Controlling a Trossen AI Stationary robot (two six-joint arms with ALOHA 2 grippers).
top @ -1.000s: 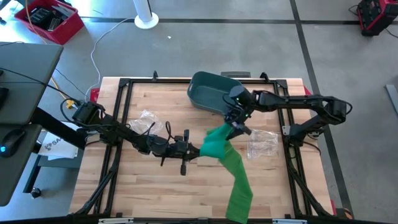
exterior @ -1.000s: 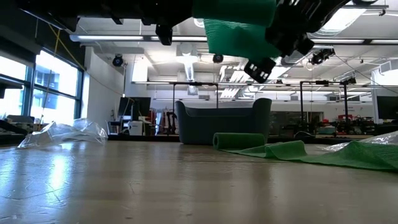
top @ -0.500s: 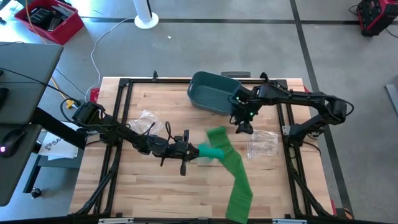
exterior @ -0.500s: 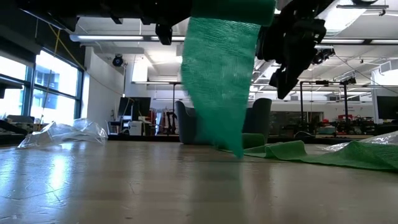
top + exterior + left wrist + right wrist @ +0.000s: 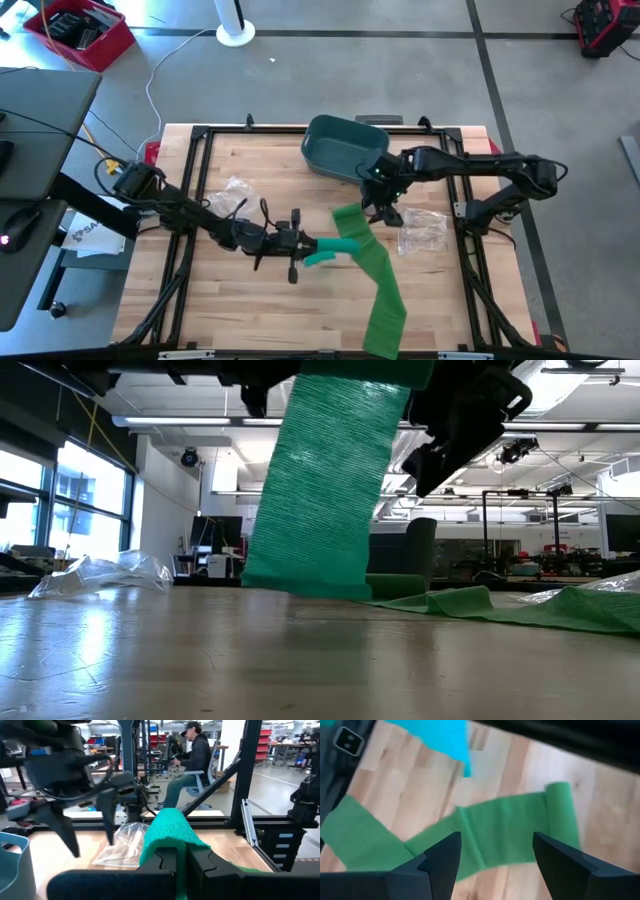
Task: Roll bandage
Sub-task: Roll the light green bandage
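Item: green bandage [image 5: 372, 265], one end clamped in our closed left gripper [image 5: 306, 249] mid-worktop [image 5: 230, 310], remainder trailing loose. Change: our right gripper [image 5: 378, 207], jaws wide and empty, has let go; rolling needs a fresh grasp. Nearby: plastic wrappers [image 5: 422, 232], teal bin [image 5: 343, 148] behind.

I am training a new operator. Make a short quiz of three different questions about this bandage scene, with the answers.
1. True or false: the left end effector is shut on the green bandage.
2. The right end effector is: A open, B shut.
3. Fill in: the dark bin stands on the ______ table.

Key: 1 true; 2 A; 3 wooden.
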